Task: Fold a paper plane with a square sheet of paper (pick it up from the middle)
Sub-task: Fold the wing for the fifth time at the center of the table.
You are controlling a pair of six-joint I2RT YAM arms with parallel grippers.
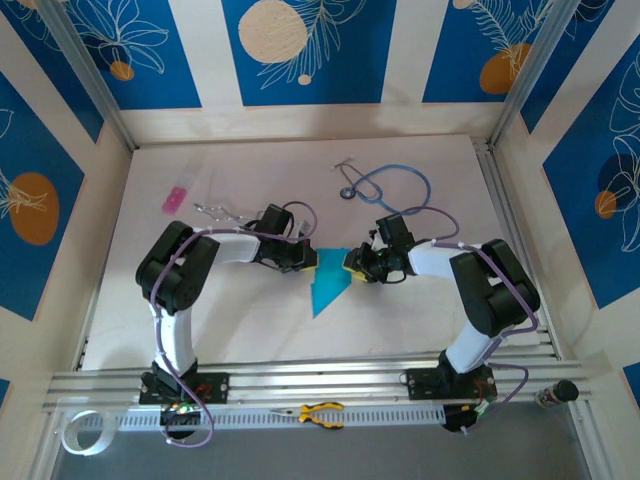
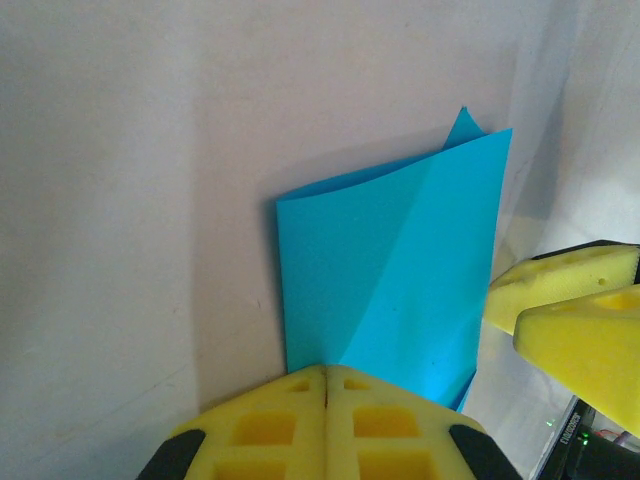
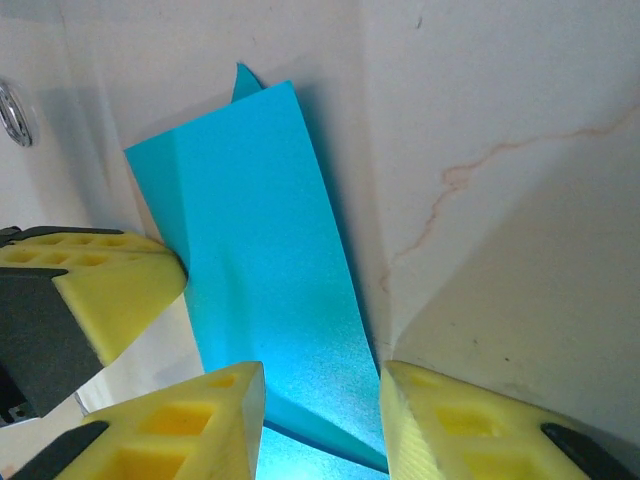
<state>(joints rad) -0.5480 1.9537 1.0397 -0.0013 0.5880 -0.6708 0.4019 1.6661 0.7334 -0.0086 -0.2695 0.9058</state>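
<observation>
The cyan-blue sheet of paper [image 1: 328, 282] lies mid-table, folded into a narrow creased shape whose point faces the arms. My left gripper [image 1: 306, 259] is at its left edge. In the left wrist view its yellow pads [image 2: 290, 420] are pressed together on the near edge of the paper [image 2: 400, 280], which rises beyond them with a diagonal crease. My right gripper [image 1: 354, 265] is at the paper's right edge and stands open. In the right wrist view the paper [image 3: 260, 260] runs between its spread fingertips [image 3: 320, 410], and the left gripper's pad [image 3: 100, 290] touches the paper's left edge.
A blue-tubed stethoscope [image 1: 392, 186] lies at the back right of the table. A small pink rectangle [image 1: 175, 199] and a metal clip [image 1: 216, 211] sit at the back left. Yellow-handled pliers [image 1: 320, 413] rest on the front rail, with a tape roll [image 1: 80, 430] at the near left.
</observation>
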